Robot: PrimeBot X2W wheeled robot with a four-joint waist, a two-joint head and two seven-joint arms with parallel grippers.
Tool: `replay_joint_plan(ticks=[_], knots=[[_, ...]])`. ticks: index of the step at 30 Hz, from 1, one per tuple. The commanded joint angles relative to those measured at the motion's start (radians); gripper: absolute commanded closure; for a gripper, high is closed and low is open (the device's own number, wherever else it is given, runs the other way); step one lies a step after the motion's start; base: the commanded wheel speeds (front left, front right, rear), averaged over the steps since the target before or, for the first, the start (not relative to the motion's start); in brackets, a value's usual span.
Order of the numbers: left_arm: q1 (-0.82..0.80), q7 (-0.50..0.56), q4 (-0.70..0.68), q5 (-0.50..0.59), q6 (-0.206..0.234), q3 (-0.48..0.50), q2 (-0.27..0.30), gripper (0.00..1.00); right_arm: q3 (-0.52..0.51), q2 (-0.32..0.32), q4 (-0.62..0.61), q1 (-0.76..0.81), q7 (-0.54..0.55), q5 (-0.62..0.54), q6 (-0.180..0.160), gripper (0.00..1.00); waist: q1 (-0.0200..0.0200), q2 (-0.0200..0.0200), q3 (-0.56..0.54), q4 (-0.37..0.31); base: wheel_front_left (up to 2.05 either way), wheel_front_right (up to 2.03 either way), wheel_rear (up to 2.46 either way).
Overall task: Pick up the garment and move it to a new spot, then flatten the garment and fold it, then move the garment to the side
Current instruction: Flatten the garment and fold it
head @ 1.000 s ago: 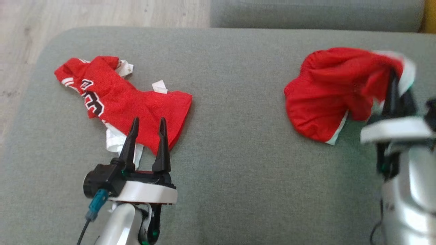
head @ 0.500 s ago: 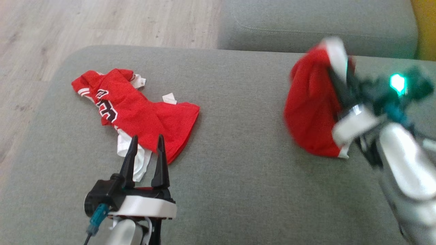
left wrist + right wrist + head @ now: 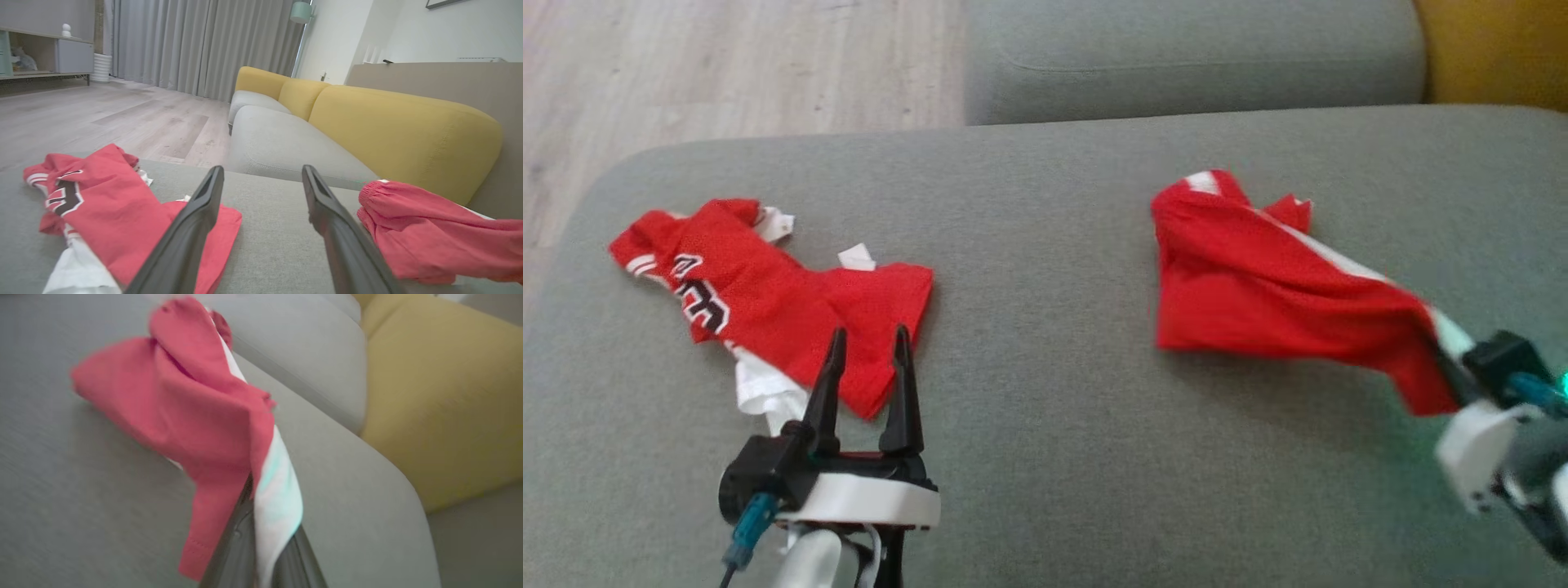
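Observation:
The garment [image 3: 1258, 286], red shorts with a white side stripe, lies stretched across the right half of the grey seat cushion [image 3: 1045, 474]. One end of it is pinched in my right gripper [image 3: 1444, 353], which is shut on the cloth at the right edge of the head view. In the right wrist view the garment [image 3: 196, 400] trails away from the shut right gripper [image 3: 261, 543]. My left gripper [image 3: 866, 339] stands open, its tips just at the near edge of a crumpled red jersey [image 3: 768, 302]. The left wrist view shows the left gripper [image 3: 261, 171] open, with the jersey [image 3: 102, 208] to its left and the garment [image 3: 429, 228] to its right.
A second grey cushion [image 3: 1176, 65] lies beyond the seat, and a yellow backrest [image 3: 400, 126] runs along the right. Wooden floor [image 3: 727, 65] lies past the cushion's rounded far left corner. Bare cushion separates the two red pieces.
My right gripper has swung from high at the right down to the lower right, drawing the garment out long and low. The head camera has shifted. The left gripper has stayed put.

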Motion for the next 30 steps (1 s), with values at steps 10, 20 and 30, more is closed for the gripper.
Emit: replay_joint_plan(ticks=[10,20,30], knots=[[-0.075,-0.005,-0.038,0.007,-0.001,0.026,0.001,0.00,-0.313,0.202,-0.121,0.062,-0.046,-0.156,-0.001,0.00,0.0000,-0.0001,0.038,-0.060,0.00,0.00,0.00],[-0.103,-0.005,-0.029,0.012,-0.009,0.027,0.001,0.00,-0.369,0.453,-0.282,0.025,-0.374,-0.070,-0.001,0.00,0.0000,-0.0001,0.036,-0.077,0.00,0.00,0.00],[-0.099,-0.005,-0.032,0.013,-0.010,0.017,0.001,0.00,-0.236,0.481,-0.242,0.083,-0.413,0.062,-0.001,0.00,0.0000,-0.0001,0.047,-0.049,0.00,0.00,0.00]])
